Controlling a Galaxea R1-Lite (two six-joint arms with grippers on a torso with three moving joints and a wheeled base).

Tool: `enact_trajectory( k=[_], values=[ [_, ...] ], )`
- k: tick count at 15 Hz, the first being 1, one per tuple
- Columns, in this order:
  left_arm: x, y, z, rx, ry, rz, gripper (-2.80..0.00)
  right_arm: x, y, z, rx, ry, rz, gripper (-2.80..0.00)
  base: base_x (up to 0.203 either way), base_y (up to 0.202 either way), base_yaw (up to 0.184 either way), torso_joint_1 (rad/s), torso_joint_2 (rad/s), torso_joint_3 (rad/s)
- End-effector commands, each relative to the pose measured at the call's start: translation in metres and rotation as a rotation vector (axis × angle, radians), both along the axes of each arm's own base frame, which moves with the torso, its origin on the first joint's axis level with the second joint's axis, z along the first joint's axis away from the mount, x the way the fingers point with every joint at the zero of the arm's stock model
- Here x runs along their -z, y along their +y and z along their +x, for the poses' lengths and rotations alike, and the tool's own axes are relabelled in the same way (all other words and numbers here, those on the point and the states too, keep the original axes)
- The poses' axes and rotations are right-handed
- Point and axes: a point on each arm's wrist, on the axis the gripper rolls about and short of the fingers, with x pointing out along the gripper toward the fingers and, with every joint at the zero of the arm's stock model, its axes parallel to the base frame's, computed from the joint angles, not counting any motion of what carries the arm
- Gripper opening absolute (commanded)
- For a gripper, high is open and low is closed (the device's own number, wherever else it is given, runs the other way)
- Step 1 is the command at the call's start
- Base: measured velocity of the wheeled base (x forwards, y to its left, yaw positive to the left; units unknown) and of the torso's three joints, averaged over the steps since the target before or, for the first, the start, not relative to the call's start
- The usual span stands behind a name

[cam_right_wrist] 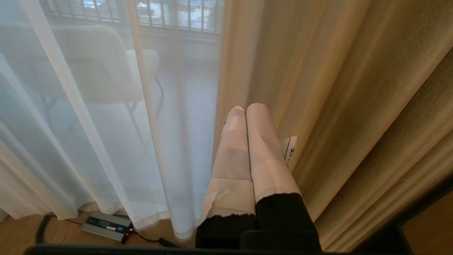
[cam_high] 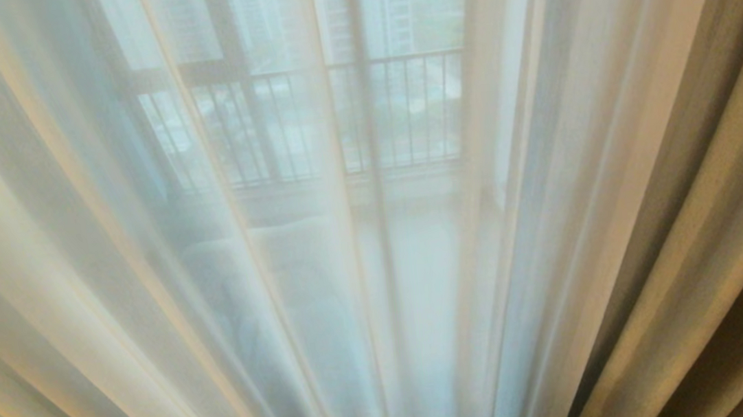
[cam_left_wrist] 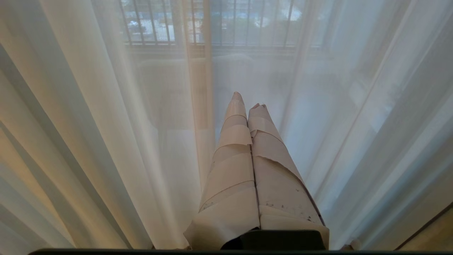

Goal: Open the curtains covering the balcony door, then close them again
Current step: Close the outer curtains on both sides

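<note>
Curtains, two layers, drawn across the whole head view: white sheers [cam_high: 266,261] fill the left and centre, cream-beige heavy drapes [cam_high: 709,200] hang down the right edge. Balcony door [cam_high: 374,167] shows only as a dim upright frame bar at centre, behind the sheers; railing bars [cam_high: 307,122] and towers appear hazily in the upper centre. Left gripper [cam_left_wrist: 247,102], tape-wrapped fingers pressed together, holds nothing, tips at frame centre before the sheers. Right gripper [cam_right_wrist: 247,108], likewise closed and empty, sits beside the heavy drape's edge. Grey power adapter [cam_right_wrist: 106,226] with cable, lower left, on wooden floor [cam_right_wrist: 21,233].
</note>
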Motion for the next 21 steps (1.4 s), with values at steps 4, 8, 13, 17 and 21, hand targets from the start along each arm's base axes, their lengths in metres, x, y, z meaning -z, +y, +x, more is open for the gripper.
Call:
enact_trajectory(
  k=[4,8,13,17,21],
  values=[
    [0.000,0.000,0.000,-0.001,-0.001,-0.002,-2.80,-0.001,0.000,0.000,0.003,0.001,0.008,-2.80,0.000,0.000,0.000,0.000,0.00,0.000],
    [0.000,0.000,0.000,-0.001,-0.001,-0.002,-2.80,-0.022,0.000,0.002,0.004,0.015,0.013,-2.80,0.000,0.000,0.000,0.000,0.00,0.000],
    [0.000,0.000,0.000,-0.001,-0.001,-0.002,-2.80,-0.113,-0.001,0.039,0.093,0.039,0.116,-2.80,0.000,0.000,0.000,0.000,0.00,0.000],
    [0.000,0.000,0.000,-0.001,-0.001,-0.002,-2.80,-0.206,-0.015,0.093,0.145,-0.052,0.164,-2.80,0.000,0.000,0.000,0.000,0.00,0.000],
    [0.000,0.000,0.000,-0.001,-0.001,-0.002,-2.80,-0.256,-0.031,0.137,0.168,-0.139,0.171,-2.80,0.000,0.000,0.000,0.000,0.00,0.000]
  ],
)
